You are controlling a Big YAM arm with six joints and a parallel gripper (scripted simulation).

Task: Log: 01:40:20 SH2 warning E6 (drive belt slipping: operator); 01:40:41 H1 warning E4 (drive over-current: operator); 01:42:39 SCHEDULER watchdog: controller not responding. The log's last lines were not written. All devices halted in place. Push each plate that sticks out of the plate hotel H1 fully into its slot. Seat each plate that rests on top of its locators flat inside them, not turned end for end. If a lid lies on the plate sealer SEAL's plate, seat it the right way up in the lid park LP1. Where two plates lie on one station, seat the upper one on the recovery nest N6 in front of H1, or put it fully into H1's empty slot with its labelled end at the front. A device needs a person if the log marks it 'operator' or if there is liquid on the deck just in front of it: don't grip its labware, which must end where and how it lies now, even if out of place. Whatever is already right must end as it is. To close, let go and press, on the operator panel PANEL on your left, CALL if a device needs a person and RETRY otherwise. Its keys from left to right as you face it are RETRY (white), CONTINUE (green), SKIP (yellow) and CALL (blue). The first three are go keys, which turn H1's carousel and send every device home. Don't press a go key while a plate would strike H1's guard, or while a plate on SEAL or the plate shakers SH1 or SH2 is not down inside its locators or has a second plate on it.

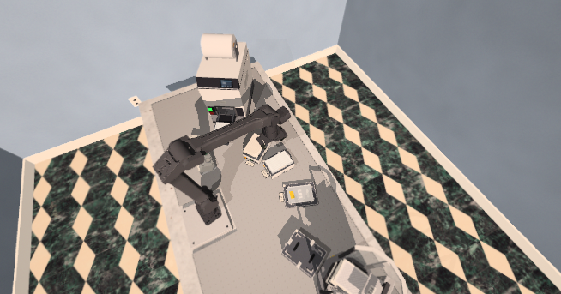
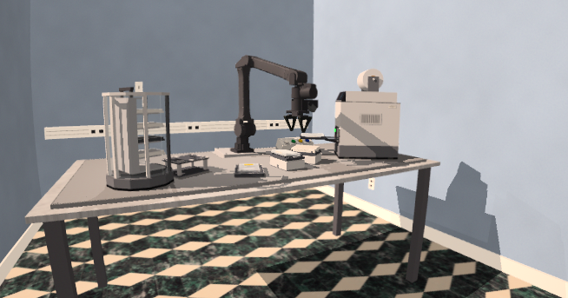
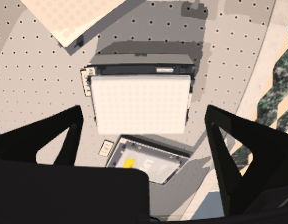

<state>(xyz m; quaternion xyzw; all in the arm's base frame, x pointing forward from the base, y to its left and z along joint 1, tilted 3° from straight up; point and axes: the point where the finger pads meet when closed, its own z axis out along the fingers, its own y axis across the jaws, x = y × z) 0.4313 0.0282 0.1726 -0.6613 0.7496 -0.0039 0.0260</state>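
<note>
My gripper [image 2: 298,123] is open and empty, high above the two plate shakers; its fingers frame the wrist view [image 3: 144,152]. The nearer shaker [image 1: 279,163] carries a white plate, which shows between my fingers in the wrist view [image 3: 142,103]. A low dark-framed station with a yellow mark [image 1: 300,193] lies further along [image 3: 144,165]. The sealer SEAL [image 2: 366,125] stands at the table's end with a plate on its tray [image 2: 313,135]. The hotel H1 [image 2: 135,139] stands at the other end.
The recovery nest N6 [image 1: 304,249] stands empty in front of H1 [image 1: 356,274]. The operator panel [image 2: 295,142] with coloured keys sits behind the shakers, near SEAL. My arm's base [image 1: 210,210] is on a plate at the table's long edge.
</note>
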